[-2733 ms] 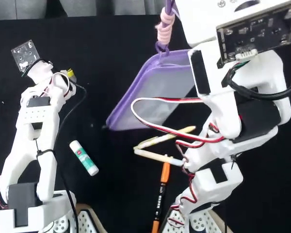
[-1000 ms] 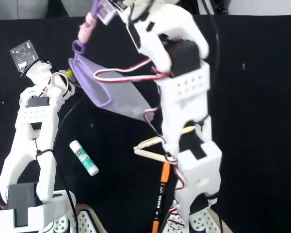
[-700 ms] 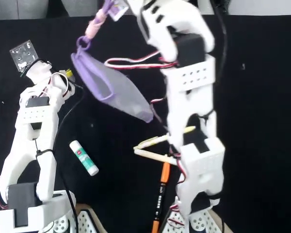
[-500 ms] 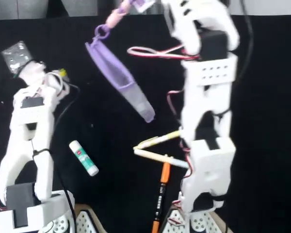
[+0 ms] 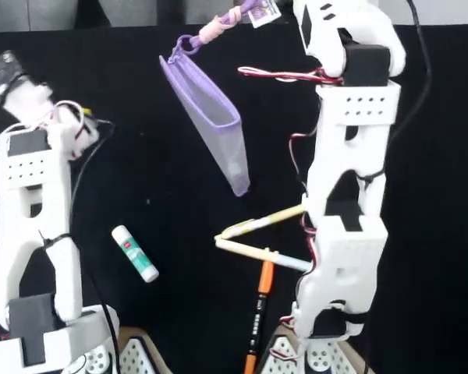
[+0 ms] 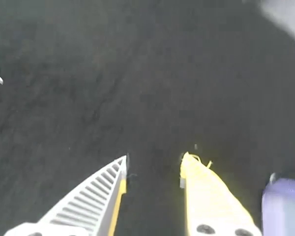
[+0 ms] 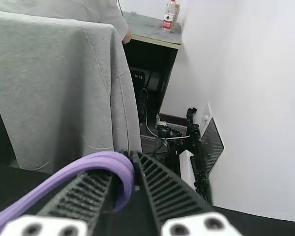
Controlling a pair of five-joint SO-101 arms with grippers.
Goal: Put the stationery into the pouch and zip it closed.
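1. The right hand pinches the purple strap. The pouch hangs from it, tilted, above the worktop.
2. The left hand is spread and empty over bare worktop.
3. The glue stick, pale pens and orange marker lie outside the pouch.
4. The step in hand is probably positioning the pouch. Next, its mouth must be made reachable before loading.
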